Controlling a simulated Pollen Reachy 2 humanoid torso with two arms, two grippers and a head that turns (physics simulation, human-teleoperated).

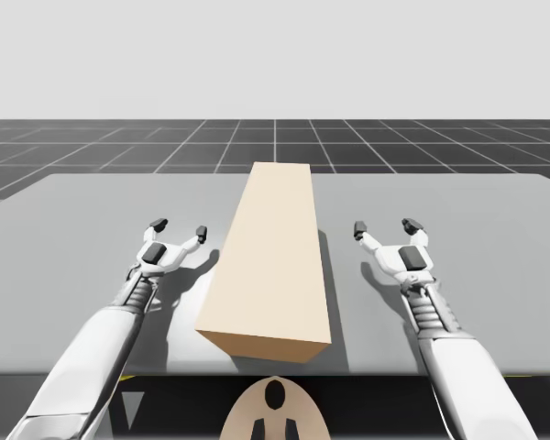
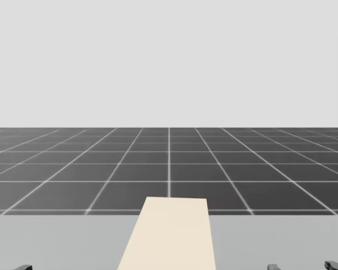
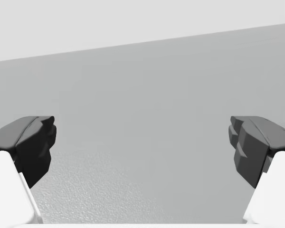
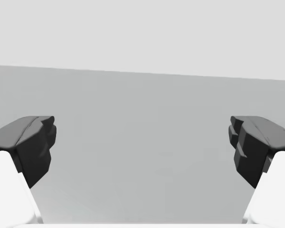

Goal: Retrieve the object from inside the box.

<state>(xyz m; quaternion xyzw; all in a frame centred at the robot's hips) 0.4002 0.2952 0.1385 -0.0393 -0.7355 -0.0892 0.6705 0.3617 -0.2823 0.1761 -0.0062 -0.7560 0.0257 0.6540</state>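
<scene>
Box point(image 1: 273, 257): long, tan, lying lengthwise at the middle of the grey surface point(image 1: 64, 247) | left tool point(image 1: 179, 228): fingers spread, holding nothing, just beside the box's left side, not touching | right tool point(image 1: 385, 226): fingers spread, holding nothing, near the box's right side, apart from it

Nothing can be read — the tan box point(image 1: 273, 257) is unmarked.

A beige box point(image 2: 170, 236) rests on the grey table point(image 2: 56, 242).
</scene>
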